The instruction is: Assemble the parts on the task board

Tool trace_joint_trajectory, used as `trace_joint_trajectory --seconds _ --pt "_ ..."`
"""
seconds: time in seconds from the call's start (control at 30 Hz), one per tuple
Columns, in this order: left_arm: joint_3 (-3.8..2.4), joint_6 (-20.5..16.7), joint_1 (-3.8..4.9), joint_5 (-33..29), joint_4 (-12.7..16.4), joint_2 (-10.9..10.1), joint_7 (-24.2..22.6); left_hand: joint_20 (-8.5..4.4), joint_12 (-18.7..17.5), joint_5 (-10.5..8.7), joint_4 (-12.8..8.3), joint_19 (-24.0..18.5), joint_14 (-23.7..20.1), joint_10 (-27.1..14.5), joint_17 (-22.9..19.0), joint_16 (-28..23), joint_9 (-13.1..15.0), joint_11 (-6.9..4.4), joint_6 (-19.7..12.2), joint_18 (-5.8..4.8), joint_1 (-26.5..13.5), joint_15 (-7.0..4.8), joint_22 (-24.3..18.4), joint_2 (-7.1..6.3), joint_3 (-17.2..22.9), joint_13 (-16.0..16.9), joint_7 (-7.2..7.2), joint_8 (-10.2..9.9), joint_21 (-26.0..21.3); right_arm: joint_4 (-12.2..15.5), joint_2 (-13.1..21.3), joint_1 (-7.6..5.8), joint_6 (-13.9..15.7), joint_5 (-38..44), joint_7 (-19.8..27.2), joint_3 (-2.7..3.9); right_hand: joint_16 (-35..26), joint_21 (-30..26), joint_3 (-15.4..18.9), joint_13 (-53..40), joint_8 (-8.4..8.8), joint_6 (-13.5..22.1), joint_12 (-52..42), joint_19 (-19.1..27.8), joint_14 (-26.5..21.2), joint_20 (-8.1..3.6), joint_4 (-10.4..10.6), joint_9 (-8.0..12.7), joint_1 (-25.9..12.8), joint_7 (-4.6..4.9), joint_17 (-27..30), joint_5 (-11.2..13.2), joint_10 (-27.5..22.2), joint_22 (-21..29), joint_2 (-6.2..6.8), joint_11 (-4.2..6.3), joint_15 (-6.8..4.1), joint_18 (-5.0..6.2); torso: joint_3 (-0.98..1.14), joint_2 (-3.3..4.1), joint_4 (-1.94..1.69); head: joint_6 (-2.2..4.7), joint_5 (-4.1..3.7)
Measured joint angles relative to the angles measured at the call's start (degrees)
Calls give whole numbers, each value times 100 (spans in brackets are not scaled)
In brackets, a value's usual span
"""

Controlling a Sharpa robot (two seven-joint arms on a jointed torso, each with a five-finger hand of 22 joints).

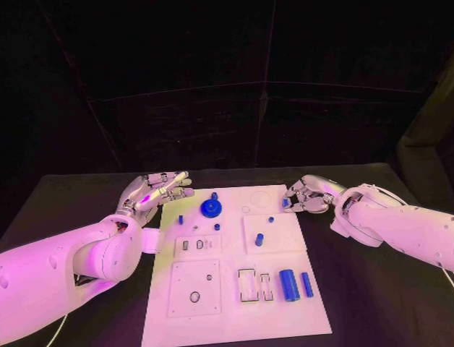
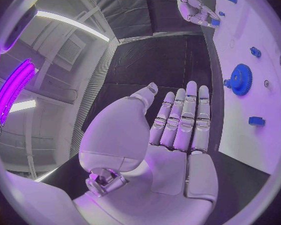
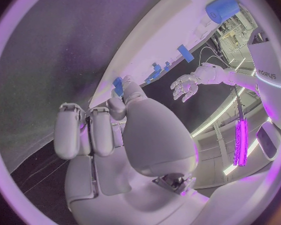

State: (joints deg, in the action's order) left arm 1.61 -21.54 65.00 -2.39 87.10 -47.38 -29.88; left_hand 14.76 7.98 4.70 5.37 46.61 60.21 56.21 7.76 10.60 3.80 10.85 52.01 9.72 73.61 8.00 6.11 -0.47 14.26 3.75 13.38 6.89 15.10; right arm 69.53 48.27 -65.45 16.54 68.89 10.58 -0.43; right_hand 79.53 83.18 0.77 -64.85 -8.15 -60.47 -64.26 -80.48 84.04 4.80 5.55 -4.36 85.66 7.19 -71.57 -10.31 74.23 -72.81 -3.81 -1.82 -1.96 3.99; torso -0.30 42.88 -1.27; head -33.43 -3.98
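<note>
- Looking down from the head view, the flat white task board (image 1: 238,289) lies lengthwise in the middle of the matt black table (image 1: 61,195). The left hand (image 1: 156,191) hovers at the board's far left corner, palm sideways, silver fingers stretched and a little apart, holding nothing. The right hand (image 1: 309,195) sits at the far right edge with its fingers curled in around a small blue part (image 1: 285,203). On the board stand a round blue toothed gear (image 1: 212,208) near the far end, a small blue peg (image 1: 258,238) on a raised square plate in the middle, and a large blue cylinder (image 1: 288,284) beside a slimmer blue bar (image 1: 306,284) at the near right.
- Turning to the left wrist view, the left hand (image 2: 178,130) shows a smooth, glossy palm and fingers (image 2: 190,110) that run straight and side by side, the thumb set apart, nothing between them; it lies over the black table just beside the board's edge (image 2: 240,150). The gear (image 2: 241,79) shows its toothed rim clearly. Across the board the right hand (image 2: 197,7) is bunched at the small blue part (image 2: 215,21).
- Seen in the right wrist view, the right hand (image 3: 115,135) has its fingers (image 3: 68,132) folded down, while the thumb tip presses the small blue part (image 3: 118,85) at the board's edge (image 3: 147,45). The large cylinder (image 3: 222,8) looks smooth and rounded; the left hand (image 3: 185,86) hangs spread open beyond.
</note>
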Motion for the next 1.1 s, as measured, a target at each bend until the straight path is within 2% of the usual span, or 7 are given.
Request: trace_joint_trajectory --seconds 0.2,0.33,0.57,0.8,1.1 --pt "0 0 0 0 -2 -6 2 0 0 0 0 0 0 0 0 0 0 0 0 0 0 0 0 0 0 0 0 0 0 133 56 2 206 -105 4 0 23 24 -141 -60 0 -13 -24 -13 -11 -54 -51 -1 -16 4 -33 31 10 -27 -33 10 -11 0 0 -2 0 -1 -1" --pt "0 0 0 0 -2 -13 3 0 0 0 0 0 0 0 -1 0 0 0 0 0 0 0 0 0 0 0 0 0 0 427 188 2 332 -174 -39 6 23 24 -165 -63 0 -13 -26 -21 -21 -62 -46 -1 -23 4 -39 35 11 -37 -39 11 -20 0 -1 -8 -1 12 2" --pt "0 1 0 0 -32 -16 4 0 0 0 0 0 0 0 -1 0 0 0 0 0 0 0 0 0 0 0 0 0 0 1098 265 -35 476 -234 -392 10 23 24 -226 -53 0 -13 -26 -21 -21 -62 -12 16 -46 4 -21 99 42 -8 -63 -1 -20 0 -21 -36 -11 1 44" --pt "0 5 0 -17 -58 6 7 0 0 0 -40 0 0 0 -1 -39 0 0 0 0 0 0 -14 0 7 0 0 0 0 1564 -28 -61 528 -80 -987 14 23 24 -290 -36 8 -12 -27 -21 -21 -62 -42 33 -67 2 12 70 50 18 -83 7 -19 1 -42 -74 -30 -43 159" --pt "0 13 3 -72 -60 18 11 0 0 0 -40 0 0 0 3 -39 0 0 0 0 0 0 -16 0 7 0 0 0 0 1809 -739 -65 461 636 -1878 9 -19 24 -336 63 55 -8 103 1 -21 -84 -71 49 -67 -2 57 40 28 56 -83 -15 -19 1 -66 -103 -95 -202 347"
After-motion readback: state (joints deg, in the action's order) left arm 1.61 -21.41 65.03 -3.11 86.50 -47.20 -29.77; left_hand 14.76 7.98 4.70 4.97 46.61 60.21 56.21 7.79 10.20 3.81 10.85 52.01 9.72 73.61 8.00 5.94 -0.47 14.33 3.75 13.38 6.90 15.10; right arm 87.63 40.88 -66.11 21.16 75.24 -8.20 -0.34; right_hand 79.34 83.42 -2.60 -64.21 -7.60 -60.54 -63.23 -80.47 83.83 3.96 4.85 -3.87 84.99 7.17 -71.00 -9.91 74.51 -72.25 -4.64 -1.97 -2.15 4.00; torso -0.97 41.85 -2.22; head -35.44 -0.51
